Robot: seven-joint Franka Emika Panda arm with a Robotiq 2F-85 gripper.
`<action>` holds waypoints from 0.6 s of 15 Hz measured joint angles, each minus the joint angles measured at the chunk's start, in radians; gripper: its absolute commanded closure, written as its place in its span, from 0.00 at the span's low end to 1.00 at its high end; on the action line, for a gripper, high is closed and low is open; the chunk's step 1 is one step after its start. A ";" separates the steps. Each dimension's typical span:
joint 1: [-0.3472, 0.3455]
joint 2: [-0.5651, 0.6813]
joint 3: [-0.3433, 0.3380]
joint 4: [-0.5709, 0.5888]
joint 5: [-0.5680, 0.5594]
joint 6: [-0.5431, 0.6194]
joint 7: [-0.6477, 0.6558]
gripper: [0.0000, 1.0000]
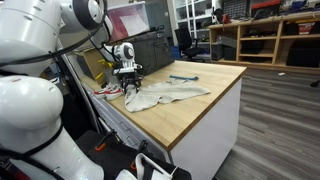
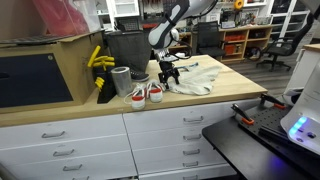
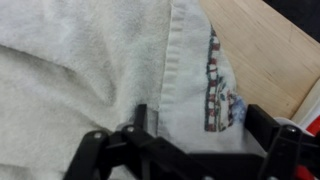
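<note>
A pale grey-white towel point(image 1: 168, 95) lies crumpled on the wooden worktop point(image 1: 200, 105) in both exterior views, towel point(image 2: 193, 80). My gripper point(image 1: 131, 84) hangs just above its near end, gripper point(image 2: 167, 77) pointing down. In the wrist view the gripper point(image 3: 195, 125) stands open, its two black fingers point(image 3: 265, 125) spread wide over the towel point(image 3: 90, 60). A hem with a coloured patterned band point(image 3: 215, 85) runs between the fingers. Nothing is held.
A blue-handled tool point(image 1: 184, 78) lies on the worktop beyond the towel. A pair of red-and-white shoes point(image 2: 145, 95), a grey cup point(image 2: 121, 80) and a yellow object point(image 2: 97, 60) sit beside a black box point(image 2: 125, 45). Drawers point(image 2: 150, 130) front the bench.
</note>
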 measured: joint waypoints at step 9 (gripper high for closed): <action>0.004 0.001 0.003 0.001 -0.003 -0.010 -0.010 0.00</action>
